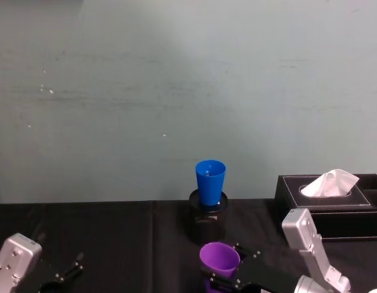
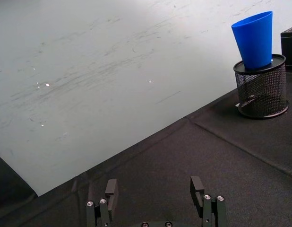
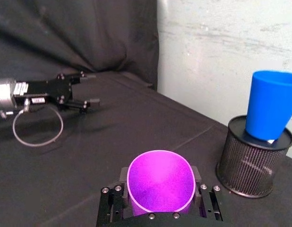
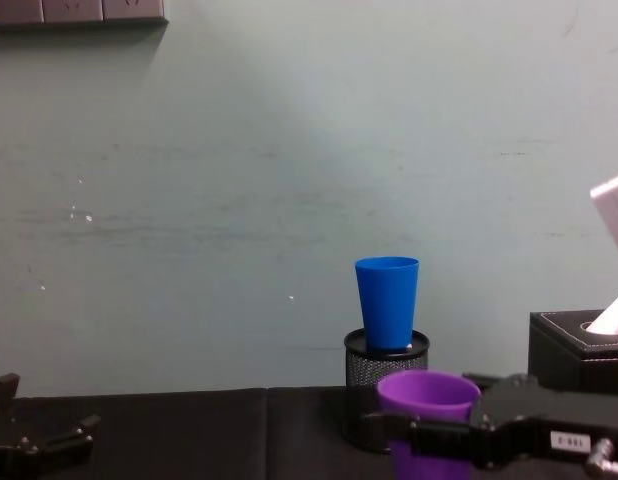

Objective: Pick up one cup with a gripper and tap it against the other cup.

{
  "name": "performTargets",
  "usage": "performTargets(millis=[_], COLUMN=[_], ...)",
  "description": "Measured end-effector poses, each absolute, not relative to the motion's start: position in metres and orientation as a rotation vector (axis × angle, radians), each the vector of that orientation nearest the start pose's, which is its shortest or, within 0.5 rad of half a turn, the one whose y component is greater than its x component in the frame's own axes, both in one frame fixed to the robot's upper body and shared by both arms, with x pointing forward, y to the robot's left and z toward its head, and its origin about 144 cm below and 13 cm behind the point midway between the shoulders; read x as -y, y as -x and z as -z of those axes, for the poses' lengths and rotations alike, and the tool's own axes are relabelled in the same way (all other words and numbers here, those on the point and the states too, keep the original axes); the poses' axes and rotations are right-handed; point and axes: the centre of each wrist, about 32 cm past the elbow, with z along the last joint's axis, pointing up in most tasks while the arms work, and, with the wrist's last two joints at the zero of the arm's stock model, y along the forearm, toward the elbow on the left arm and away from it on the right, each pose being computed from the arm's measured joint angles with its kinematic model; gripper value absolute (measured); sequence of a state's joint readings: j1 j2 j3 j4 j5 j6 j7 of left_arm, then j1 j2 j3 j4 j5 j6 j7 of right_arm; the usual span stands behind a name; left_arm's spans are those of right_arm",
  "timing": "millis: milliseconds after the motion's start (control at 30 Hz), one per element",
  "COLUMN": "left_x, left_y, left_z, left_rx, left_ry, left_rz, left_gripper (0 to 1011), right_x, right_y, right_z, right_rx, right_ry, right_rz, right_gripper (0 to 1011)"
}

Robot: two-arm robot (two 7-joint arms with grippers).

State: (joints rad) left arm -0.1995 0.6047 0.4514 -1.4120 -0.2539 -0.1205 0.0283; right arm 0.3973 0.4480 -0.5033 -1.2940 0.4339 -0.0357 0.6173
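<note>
The right tool (image 3: pixel 159 202) pinches the purple cup (image 1: pixel 219 259) upright near the table's front edge, seemingly poised to tap the blue cup (image 1: pixel 210 182) perched on the holder (image 1: pixel 207 229); the left tool (image 2: pixel 154 187) idles spread, front-left.

You'll find the bench (image 1: pixel 109 238) draped in black cloth, with a crease running from its back edge toward the front, left of the middle. A black mesh pen holder (image 1: pixel 208 229) stands upside down near the back edge, about midway along it; through its mesh wall (image 2: pixel 261 92) you can see the pale wall behind. Toward the back right corner sits a black tissue box (image 1: pixel 335 210) with light stitching round its top and a white tissue (image 1: pixel 330 183) standing out of its slot. It is apart from the holder. Behind the bench you face a pale, scuffed wall (image 1: pixel 176 79). Grey wall plates (image 4: pixel 79 10) are mounted high up on its left.
</note>
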Motion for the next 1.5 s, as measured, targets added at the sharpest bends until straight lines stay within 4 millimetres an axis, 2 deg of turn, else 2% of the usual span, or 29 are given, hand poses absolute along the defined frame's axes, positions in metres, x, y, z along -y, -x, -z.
performTargets(millis=[600, 1500], left_x=[-0.310, -0.310], left_y=[-0.489, -0.489], left_z=[-1.140, -1.140], left_rx=[0.285, 0.285], left_ry=[-0.304, -0.304], left_rz=[-1.248, -1.248], left_gripper=[1000, 1000], right_x=[0.256, 0.258], right_y=[-0.546, -0.546], right_z=[-1.144, -1.134], right_rx=[0.030, 0.019], right_ry=[0.149, 0.166], right_rz=[0.623, 0.626], right_gripper=[735, 735])
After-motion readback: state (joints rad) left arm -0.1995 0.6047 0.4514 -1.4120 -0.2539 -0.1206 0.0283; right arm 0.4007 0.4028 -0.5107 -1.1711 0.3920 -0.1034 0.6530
